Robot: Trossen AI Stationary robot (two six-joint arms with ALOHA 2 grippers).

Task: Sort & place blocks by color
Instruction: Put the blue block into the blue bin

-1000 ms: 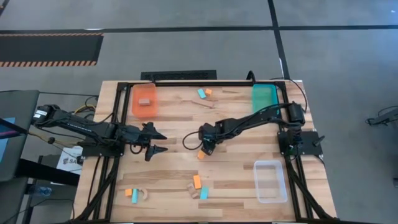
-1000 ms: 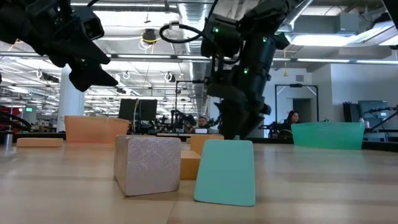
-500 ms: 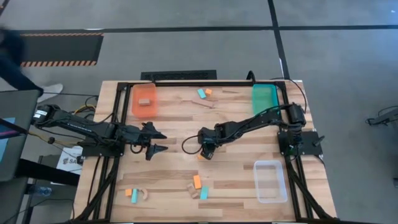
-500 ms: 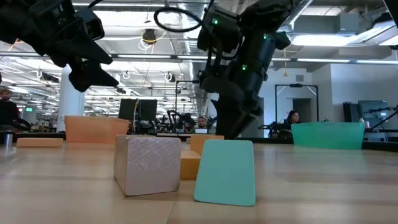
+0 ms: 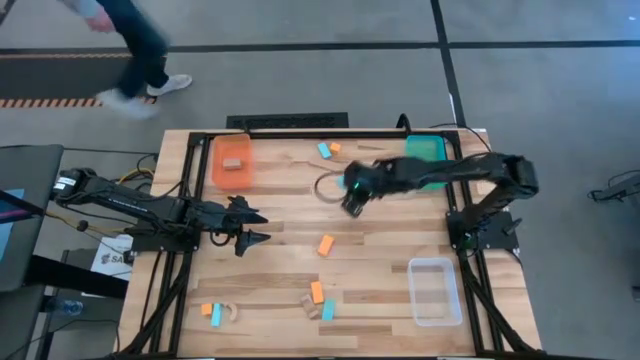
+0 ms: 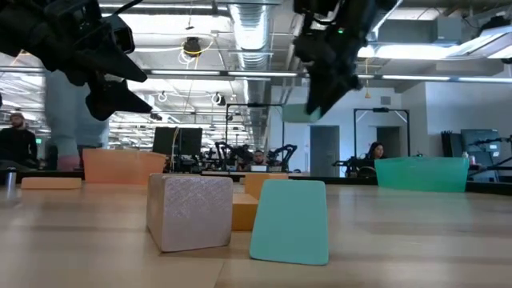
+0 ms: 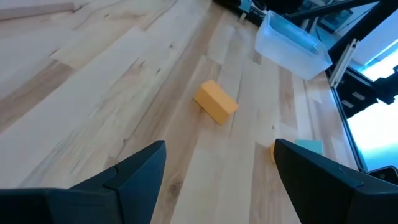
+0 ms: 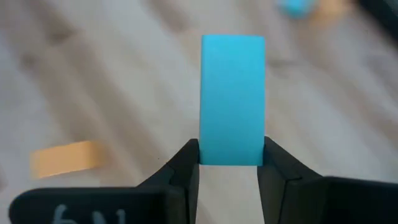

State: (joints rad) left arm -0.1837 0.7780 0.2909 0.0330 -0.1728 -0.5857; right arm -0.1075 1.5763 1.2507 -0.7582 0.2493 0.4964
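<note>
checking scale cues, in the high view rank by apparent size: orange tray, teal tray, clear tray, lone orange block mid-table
1. clear tray
2. orange tray and teal tray: look alike, and the right arm covers part of the teal one, so unranked
3. orange block, far smaller

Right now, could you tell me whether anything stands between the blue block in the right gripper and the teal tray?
Nothing visible does. The right gripper holds the blue block raised above the table, and only bare wood lies between it and the teal tray. The left gripper waits open on the far side of the table.
</note>
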